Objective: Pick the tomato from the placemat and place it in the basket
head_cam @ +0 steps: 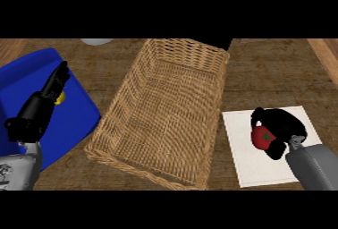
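Right hand (280,127), black, with fingers and thumb curled round the tomato (263,137); its grey forearm enters from the lower right corner of the head view. Hand and tomato sit over the white placemat (254,165), in its upper half; whether the tomato touches the mat or is raised off it cannot be told. Only the left face of the tomato shows between the curled fingers: a red, rounded body bearing a small dark green star-shaped calyx that faces up, toward the head camera.

Basket: long, woven wicker, pale tan, lying at a slant from the upper centre down to the lower centre, its open interior fully visible. Its right rim runs just beside the left edge of the placemat, with a narrow strip of brown wood-grain counter (284,76) between them near the top of the mat; the near right corner of the basket sits well left of the mat's lower left corner. Bare counter lies above the placemat and to the right of the basket's far end.

Left hand (49,96), at the left edge, fingers straight and pointing up, resting over a blue, flat object (76,116) that lies just beside the basket's left rim. A small yellow item (61,98) shows beside the fingers.
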